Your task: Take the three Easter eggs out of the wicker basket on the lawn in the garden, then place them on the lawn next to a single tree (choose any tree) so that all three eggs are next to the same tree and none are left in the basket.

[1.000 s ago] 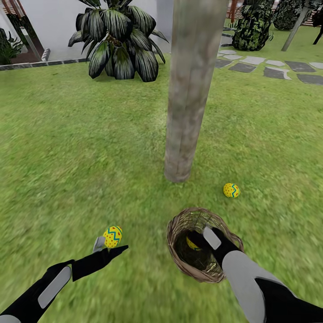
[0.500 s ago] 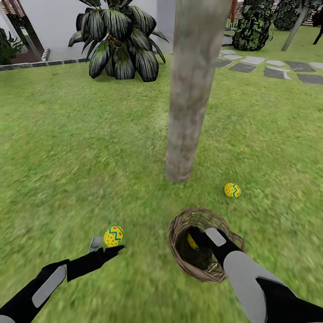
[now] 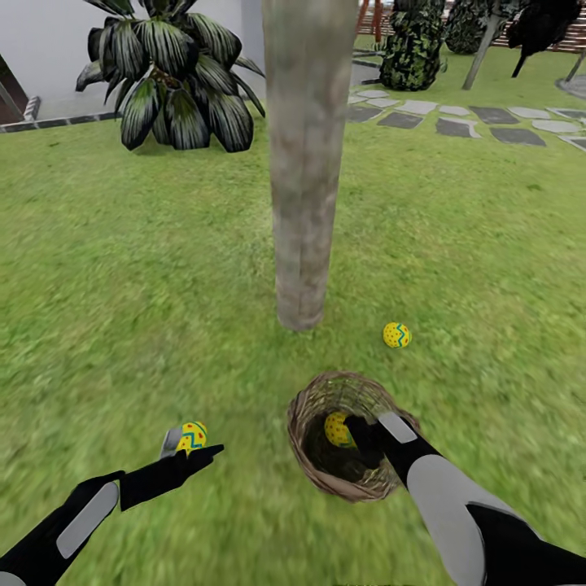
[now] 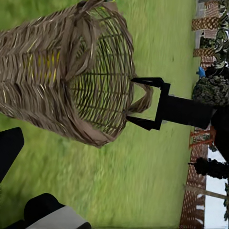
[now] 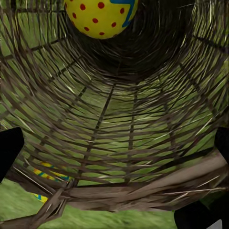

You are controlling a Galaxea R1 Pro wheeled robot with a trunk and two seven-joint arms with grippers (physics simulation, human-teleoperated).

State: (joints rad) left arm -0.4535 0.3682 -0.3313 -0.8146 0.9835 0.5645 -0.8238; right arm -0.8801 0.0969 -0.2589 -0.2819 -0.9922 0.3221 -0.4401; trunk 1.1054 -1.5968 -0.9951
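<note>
While one Easter egg [image 3: 396,334] sits on lawn [image 3: 122,285] near tree [image 3: 299,203], right gripper [image 3: 362,435] reaches inside wicker basket [image 3: 305,407] beside last egg [image 3: 337,428], fingers apart. Left gripper [image 3: 189,452] by second egg [image 3: 192,436]; fingers apart.

No legible text, labels, brand marks, numbers or signs appear in any view. The markings on the Easter eggs [image 3: 396,334] are decorative only: red dots and blue zigzag bands, no characters. The wicker basket [image 3: 325,480] and the tree [image 3: 303,203] trunk bear no lettering.
</note>
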